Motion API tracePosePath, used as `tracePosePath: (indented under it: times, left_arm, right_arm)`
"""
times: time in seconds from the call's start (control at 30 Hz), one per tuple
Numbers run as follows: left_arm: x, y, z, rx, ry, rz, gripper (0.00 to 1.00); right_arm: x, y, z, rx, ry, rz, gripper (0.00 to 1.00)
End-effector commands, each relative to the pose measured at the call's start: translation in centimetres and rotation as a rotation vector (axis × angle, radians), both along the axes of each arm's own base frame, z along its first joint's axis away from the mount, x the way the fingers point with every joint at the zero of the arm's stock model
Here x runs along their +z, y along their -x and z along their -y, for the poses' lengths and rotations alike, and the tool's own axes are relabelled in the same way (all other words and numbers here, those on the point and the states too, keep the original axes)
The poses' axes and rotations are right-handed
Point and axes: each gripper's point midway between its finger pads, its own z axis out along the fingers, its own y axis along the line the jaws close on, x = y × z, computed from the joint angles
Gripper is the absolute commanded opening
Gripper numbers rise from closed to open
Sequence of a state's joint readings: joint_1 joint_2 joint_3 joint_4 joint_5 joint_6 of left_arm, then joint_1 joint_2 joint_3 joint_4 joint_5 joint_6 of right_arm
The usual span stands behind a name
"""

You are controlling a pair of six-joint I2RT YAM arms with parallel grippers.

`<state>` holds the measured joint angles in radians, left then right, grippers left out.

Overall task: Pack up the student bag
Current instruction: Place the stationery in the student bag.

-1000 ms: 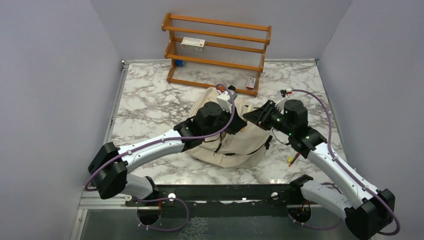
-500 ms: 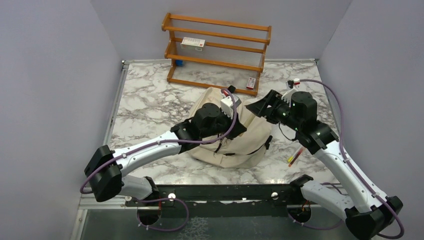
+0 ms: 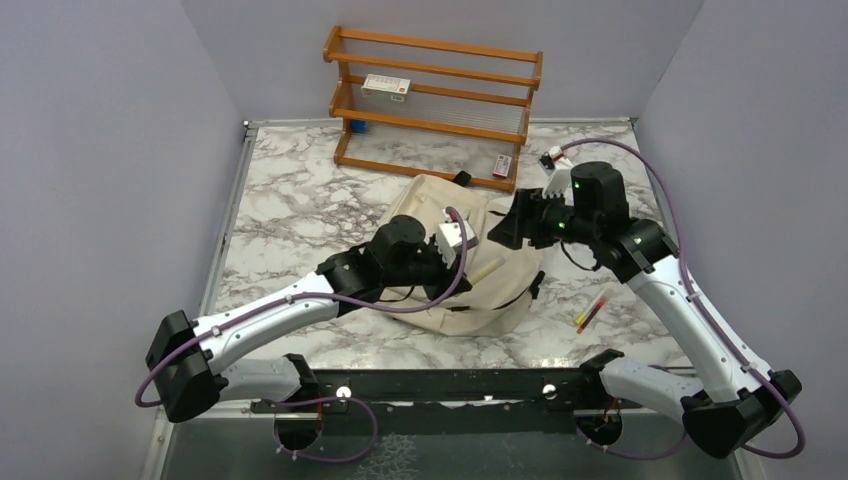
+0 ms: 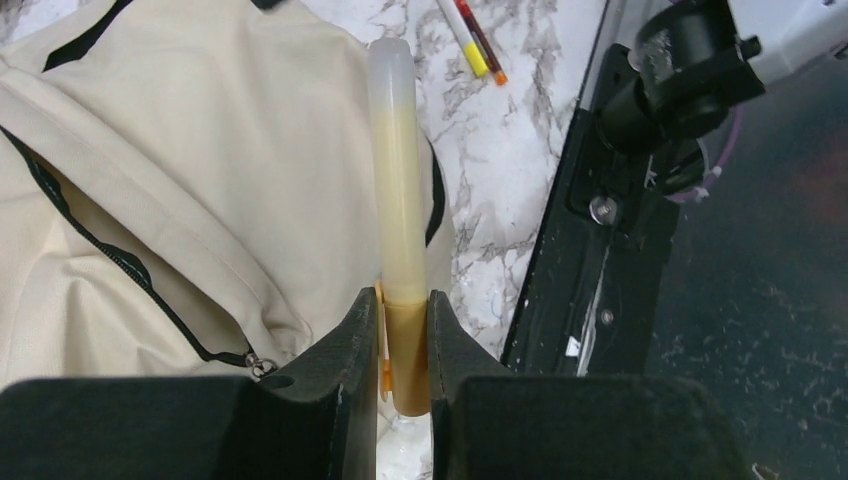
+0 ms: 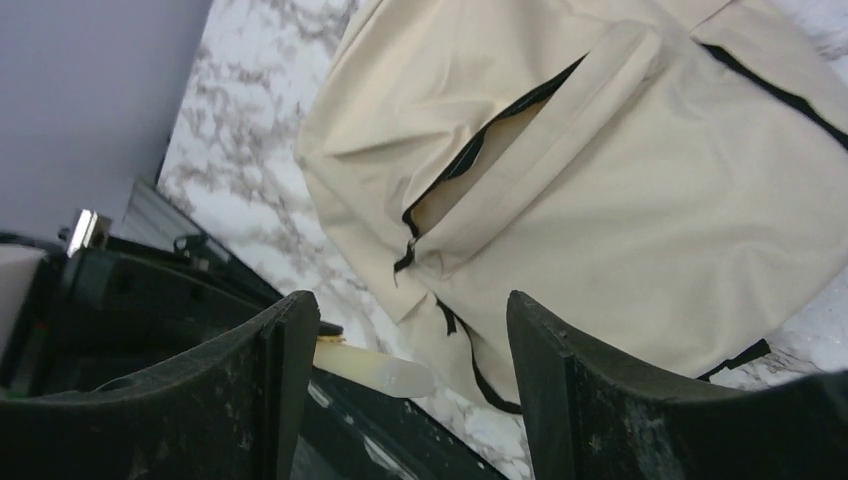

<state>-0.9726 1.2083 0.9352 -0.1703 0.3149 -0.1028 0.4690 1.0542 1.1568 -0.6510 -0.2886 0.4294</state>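
Drew the left gripper (image 3: 460, 263) back toward the near edge over the last second, and turned the right gripper (image 3: 512, 226) with its jaws spread wide. From above, leaves the large beige fabric backpack with black straps (image 3: 500, 295) slumped mid-table beneath both. On the left wrist, clamps narrowly round the amber base of a pale translucent stick (image 4: 397, 170), held out over the bag's front, likely (a guess) for handing over. On the right wrist, hangs open and empty above the unzipped pocket slit (image 5: 455, 168), probably coming to take the stick.
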Motion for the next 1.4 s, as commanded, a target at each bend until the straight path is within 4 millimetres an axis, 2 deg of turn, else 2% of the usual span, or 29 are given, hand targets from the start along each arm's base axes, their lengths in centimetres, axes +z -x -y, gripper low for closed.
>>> tracePosePath:
  times: [0.0, 0.13, 0.2, 0.33, 0.47, 0.63, 0.8, 1.03, 1.2, 1.27, 1.3, 1.37]
  left_arm:
    - [1.9, 3.0, -0.9, -0.166, 0.051, 0.061, 0.00]
    - [2.4, 4.2, -1.6, -0.207, 0.077, 0.062, 0.00]
    - [2.6, 4.4, -1.9, -0.204, 0.083, 0.068, 0.00]
    - [3.1, 4.2, -2.1, -0.188, 0.102, 0.087, 0.00]
    - [3.1, 4.1, -2.0, -0.178, 0.109, 0.088, 0.00]
    - [3.3, 4.2, -1.7, -0.190, 0.124, 0.084, 0.00]
    - [3.3, 4.6, -1.3, -0.218, 0.137, 0.069, 0.00]
    - [3.1, 5.0, -0.8, -0.249, 0.141, 0.036, 0.00]
    - [3.0, 4.3, -0.8, -0.207, 0.134, 0.043, 0.00]
    - [3.1, 3.9, -0.9, -0.184, 0.135, 0.052, 0.06]
    - [3.1, 3.7, -0.9, -0.165, 0.135, 0.053, 0.13]
    - [3.2, 3.1, -1.0, -0.129, 0.133, 0.056, 0.37]
  right_arm:
    - [1.1, 4.2, -1.4, 0.316, -0.006, 0.058, 0.72]
    - [2.0, 7.2, -2.8, 0.496, -0.103, 0.078, 0.71]
    - [1.8, 8.0, -3.1, 0.529, -0.136, 0.046, 0.71]
    - [0.5, 8.3, -3.2, 0.493, -0.165, -0.042, 0.71]
    - [0.3, 9.2, -3.7, 0.526, -0.227, -0.097, 0.65]
    - [-0.1, 10.0, -3.7, 0.571, -0.231, -0.086, 0.53]
    - [-0.3, 9.9, -3.7, 0.571, -0.228, -0.065, 0.50]
    - [-0.6, 9.7, -3.9, 0.573, -0.244, -0.071, 0.30]
    - [-0.9, 9.9, -3.7, 0.564, -0.232, -0.070, 0.07]
    - [-1.0, 9.9, -3.5, 0.555, -0.226, -0.067, 0.01]
    - [-1.0, 9.8, -3.4, 0.545, -0.221, -0.062, 0.00]
    - [-1.0, 9.6, -3.3, 0.524, -0.211, -0.054, 0.01]
